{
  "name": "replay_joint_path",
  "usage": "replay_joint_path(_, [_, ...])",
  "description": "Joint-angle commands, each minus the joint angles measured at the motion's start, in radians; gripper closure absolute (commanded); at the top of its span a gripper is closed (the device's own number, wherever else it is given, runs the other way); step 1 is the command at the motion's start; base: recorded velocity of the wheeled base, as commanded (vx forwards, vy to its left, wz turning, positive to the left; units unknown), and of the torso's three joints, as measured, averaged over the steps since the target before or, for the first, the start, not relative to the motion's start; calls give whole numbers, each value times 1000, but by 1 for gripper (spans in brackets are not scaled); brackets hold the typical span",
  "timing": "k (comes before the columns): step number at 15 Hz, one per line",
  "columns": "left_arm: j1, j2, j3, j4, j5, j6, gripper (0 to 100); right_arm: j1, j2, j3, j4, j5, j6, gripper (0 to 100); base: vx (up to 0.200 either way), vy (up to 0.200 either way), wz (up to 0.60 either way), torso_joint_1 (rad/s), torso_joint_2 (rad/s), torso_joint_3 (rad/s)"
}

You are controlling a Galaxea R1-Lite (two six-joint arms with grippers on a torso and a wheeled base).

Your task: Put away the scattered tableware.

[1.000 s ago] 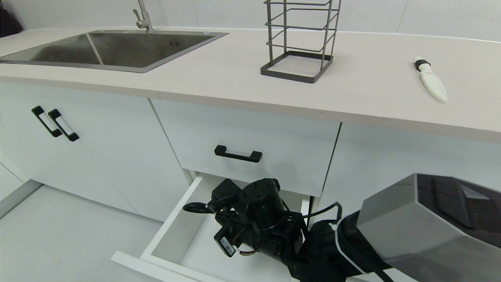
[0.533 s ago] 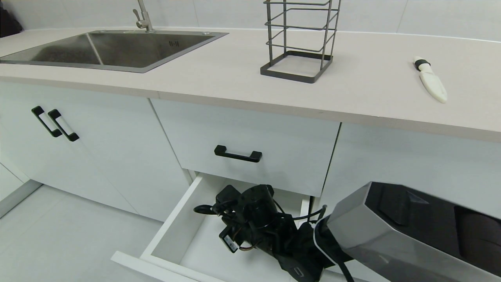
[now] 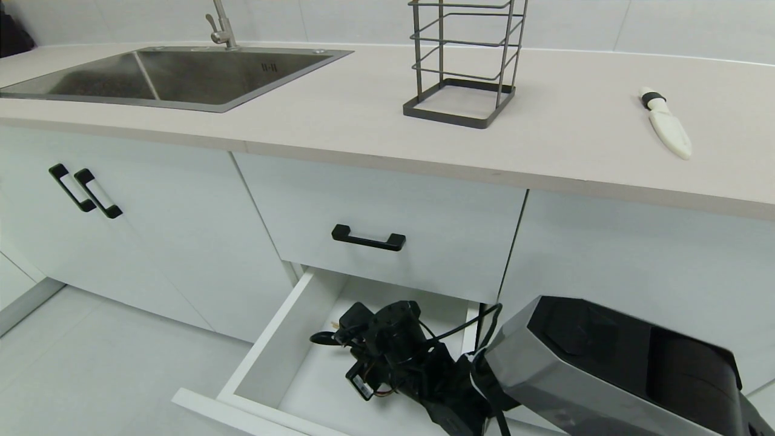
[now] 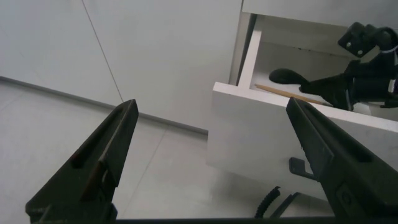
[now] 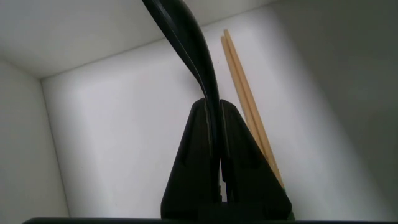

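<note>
Now, probably a black spoon [image 5: 186, 37] between right jaws, near chopsticks [image 5: 245, 99].

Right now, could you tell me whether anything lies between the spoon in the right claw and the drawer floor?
Nothing visible blocks it. The right claw holds the black spoon inside the open drawer. A pair of chopsticks lies on its floor, close beside the spoon, so the spoon might land against them.

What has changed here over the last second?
The right gripper, fingers still shut on the black spoon, has sunk lower into the open drawer, where chopsticks lie. Nothing was let go. The knife and wire rack on the counter stayed put.
</note>
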Motion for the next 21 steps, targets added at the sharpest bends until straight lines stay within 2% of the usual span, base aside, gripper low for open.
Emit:
replay_joint_path(1, [0, 0, 0, 0, 0, 0, 0, -1, 16, -1, -1, 0, 0, 100, 0, 0, 0, 0, 0, 0])
replay_joint_path(11, [0, 0, 0, 0, 0, 0, 0, 1, 37, 4, -4, 20, -37, 100, 0, 0, 0, 0, 0, 0])
replay_joint_path(12, [0, 0, 0, 0, 0, 0, 0, 1, 39, 2, -4, 22, -39, 0, 0, 0, 0, 0, 0, 0])
replay_joint_path(18, [0, 0, 0, 0, 0, 0, 0, 5, 36, -10, -13, 26, -62, 0, 0, 0, 0, 0, 0, 0])
replay_joint_path(21, [0, 0, 0, 0, 0, 0, 0, 5, -39, 4, -12, 28, -100, 0, 0, 0, 0, 0, 0, 0])
